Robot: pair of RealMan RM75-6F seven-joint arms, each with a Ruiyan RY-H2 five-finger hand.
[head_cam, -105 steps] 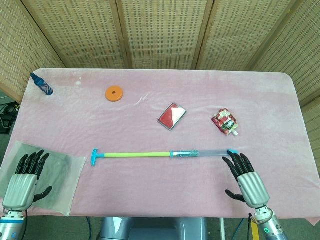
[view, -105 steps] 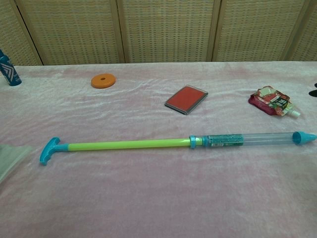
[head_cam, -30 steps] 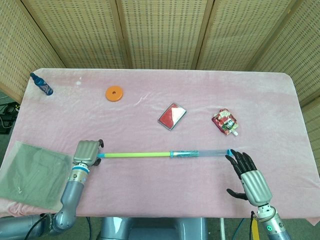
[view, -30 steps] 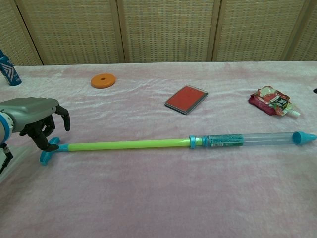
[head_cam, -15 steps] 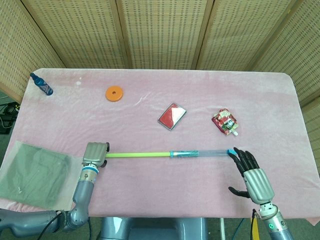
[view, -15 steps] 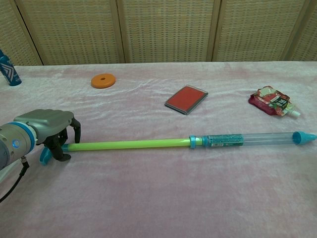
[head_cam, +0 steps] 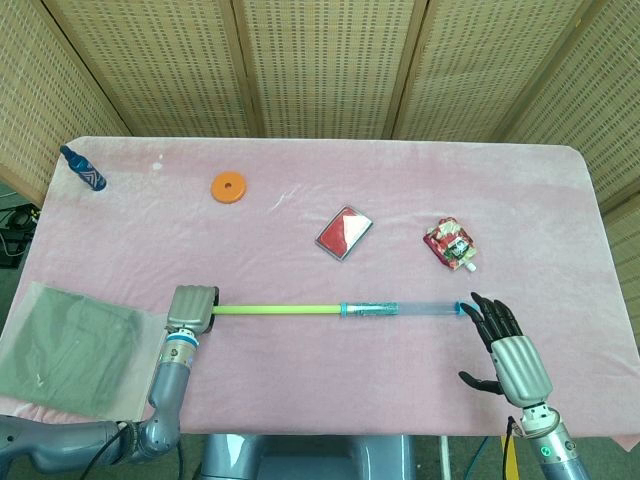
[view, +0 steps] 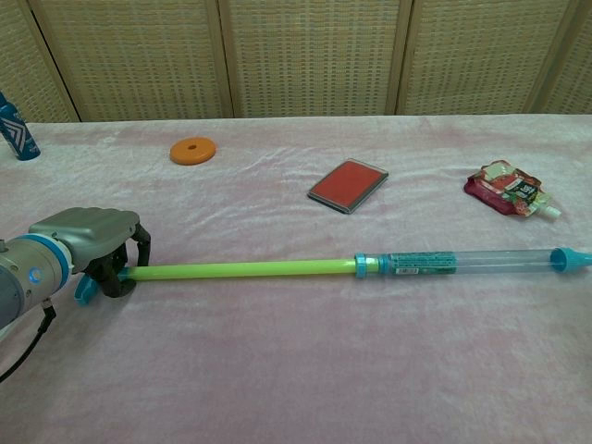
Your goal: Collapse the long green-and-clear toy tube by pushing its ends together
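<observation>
- Woven screens stand behind your pink-clothed desk; the toy tube lies across its near half, fully extended.
- Your left robot hand has closed over the blue handle end since a second ago.
- Your right robot hand, fingers apart, holds nothing, fingertips near the tube's cap.
- Brace that cap before pushing.

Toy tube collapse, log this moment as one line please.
left hand grips handle end | toy tube extended | right hand open at cap
</observation>
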